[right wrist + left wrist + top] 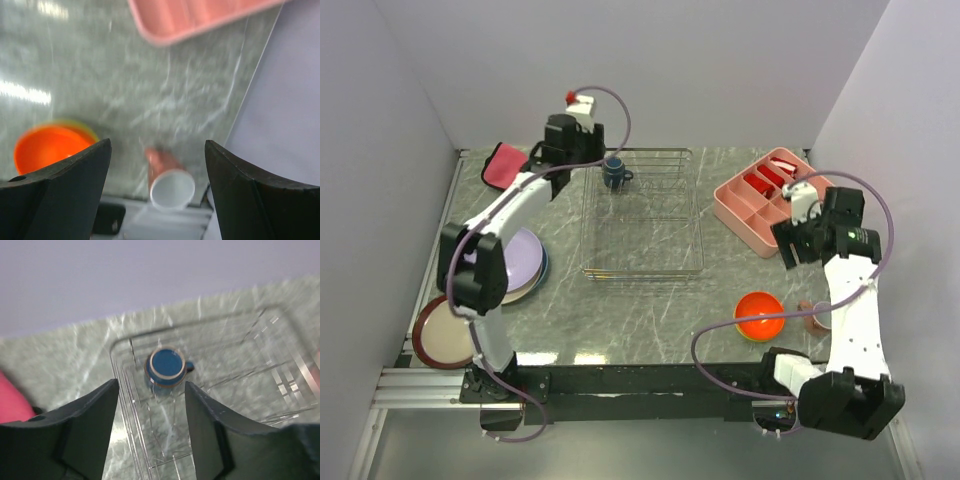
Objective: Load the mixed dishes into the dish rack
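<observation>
So far only the dark blue mug (166,366) stands in the shallow silvery wire dish rack (700,210), at its far-left corner, with the left claw (151,385) spread and empty above it. Outside on the counter (650,310) lie the lavender plate (525,250), light-blue plate (542,268), red-rimmed cream plate (445,335), orange bowl (759,314) nested in the yellow-green bowl (75,122), and the upright small pink cup (167,177), which is beneath the right claw (157,145), likewise spread and empty.

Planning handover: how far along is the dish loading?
Done: only the dark blue mug stands upside down in the dish rack's far-left corner. In hand: nothing; the left gripper hangs open beside the mug, the right gripper open, facing the small pink cup standing upright. Left: that cup, the orange bowl nested in the yellow-green bowl, the lavender plate on the light-blue plate, and the red-rimmed cream plate.
</observation>
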You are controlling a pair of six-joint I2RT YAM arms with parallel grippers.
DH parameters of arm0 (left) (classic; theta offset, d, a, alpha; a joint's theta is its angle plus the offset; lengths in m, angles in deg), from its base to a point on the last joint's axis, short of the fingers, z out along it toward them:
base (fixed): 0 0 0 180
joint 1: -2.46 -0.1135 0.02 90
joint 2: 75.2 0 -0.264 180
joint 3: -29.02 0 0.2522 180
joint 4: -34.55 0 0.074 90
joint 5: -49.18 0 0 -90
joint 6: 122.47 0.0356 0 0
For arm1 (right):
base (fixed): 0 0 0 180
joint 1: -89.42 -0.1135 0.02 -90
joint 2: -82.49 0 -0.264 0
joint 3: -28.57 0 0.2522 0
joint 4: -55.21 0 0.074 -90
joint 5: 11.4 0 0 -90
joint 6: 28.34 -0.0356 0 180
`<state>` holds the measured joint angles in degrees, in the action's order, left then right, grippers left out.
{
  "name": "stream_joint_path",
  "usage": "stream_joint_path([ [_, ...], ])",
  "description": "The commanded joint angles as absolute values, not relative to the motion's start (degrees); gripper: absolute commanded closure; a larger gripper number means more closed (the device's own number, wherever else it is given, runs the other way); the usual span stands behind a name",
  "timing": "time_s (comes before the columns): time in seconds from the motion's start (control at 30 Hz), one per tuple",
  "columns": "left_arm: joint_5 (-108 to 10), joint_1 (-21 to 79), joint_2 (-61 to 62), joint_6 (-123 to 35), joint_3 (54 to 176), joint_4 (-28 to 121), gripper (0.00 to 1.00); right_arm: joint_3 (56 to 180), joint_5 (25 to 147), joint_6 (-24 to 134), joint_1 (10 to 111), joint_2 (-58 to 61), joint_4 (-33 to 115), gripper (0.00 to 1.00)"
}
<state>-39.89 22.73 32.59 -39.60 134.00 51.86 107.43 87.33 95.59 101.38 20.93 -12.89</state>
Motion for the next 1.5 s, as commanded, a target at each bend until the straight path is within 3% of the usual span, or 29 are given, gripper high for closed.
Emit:
stream_joint_path([
  [0.0,-41.43,23.02,25.97,-39.58,136.54,52.7,0.38,105.53,85.21,103.58,104.0,25.0,-29.1,0.18],
  [0.23,-43.1,23.02,26.84,-37.74,140.24,56.39,0.38,97.53,79.22,103.24,109.79,29.84,-29.83,0.22],
  [0.57,-44.87,23.29,28.95,-36.95,144.02,60.35,0.4,91.46,85.01,108.41,124.91,29.06,-26.04,0.28],
  [0.83,-42.84,24.95,28.87,-35.98,143.59,59.47,0.39,84.7,83.96,111.85,126.15,29.32,-25.44,0.34],
  [1.17,-41.08,29.08,25.27,-33.79,139.29,59.12,0.38,89.43,86.33,113.25,126.86,26.42,-26.37,0.4],
  [1.3,-41.0,29.17,24.56,-33.7,138.4,59.29,0.38,97.77,88.09,116.33,126.94,27.91,-33.16,0.34],
  [1.47,-41.35,29.52,25.0,-34.14,138.23,59.03,0.38,97.45,86.96,116.15,126.86,26.77,-30.81,0.31],
])
